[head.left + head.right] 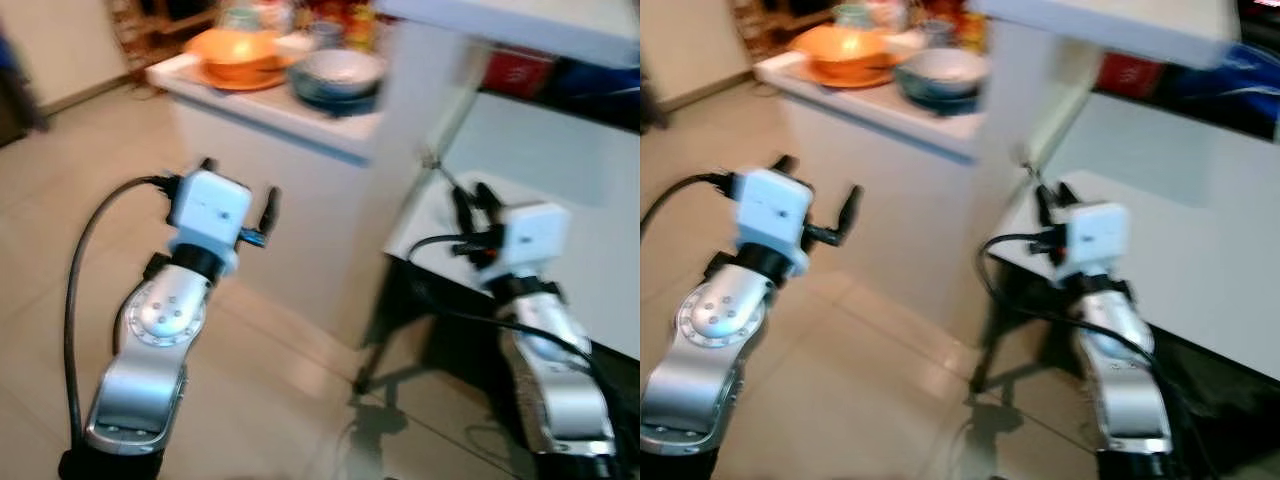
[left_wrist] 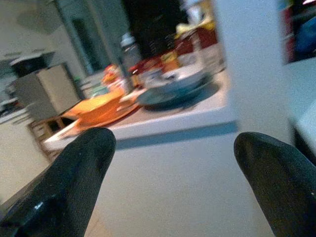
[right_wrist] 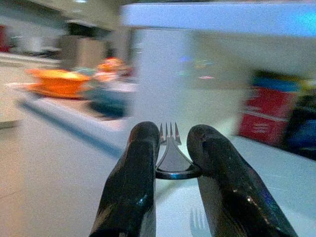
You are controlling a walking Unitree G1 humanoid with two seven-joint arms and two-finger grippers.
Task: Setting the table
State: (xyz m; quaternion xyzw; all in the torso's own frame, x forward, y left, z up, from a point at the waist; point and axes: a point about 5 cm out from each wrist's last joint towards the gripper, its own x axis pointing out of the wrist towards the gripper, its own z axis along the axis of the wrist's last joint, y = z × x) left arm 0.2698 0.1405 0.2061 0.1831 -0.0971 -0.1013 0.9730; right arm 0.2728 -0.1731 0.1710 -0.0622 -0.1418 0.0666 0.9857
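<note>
My right gripper (image 3: 170,158) is shut on a dark metal fork (image 3: 169,148), tines pointing forward past the fingertips. In the head views this gripper (image 1: 472,205) hovers over the near corner of a white table (image 1: 560,230) on the right. My left gripper (image 1: 238,195) is raised in front of a white counter (image 1: 270,110), its fingers (image 2: 79,168) spread wide apart and empty. On the counter sit an orange bowl on an orange plate (image 1: 235,52) and a pale bowl on a dark plate (image 1: 338,78).
Bottles and jars (image 2: 129,52) crowd the back of the counter. A white pillar (image 1: 420,110) stands between counter and table. Red and blue items (image 1: 520,72) lie on a shelf behind the table. Beige floor tiles (image 1: 60,180) stretch to the left. The views are blurred.
</note>
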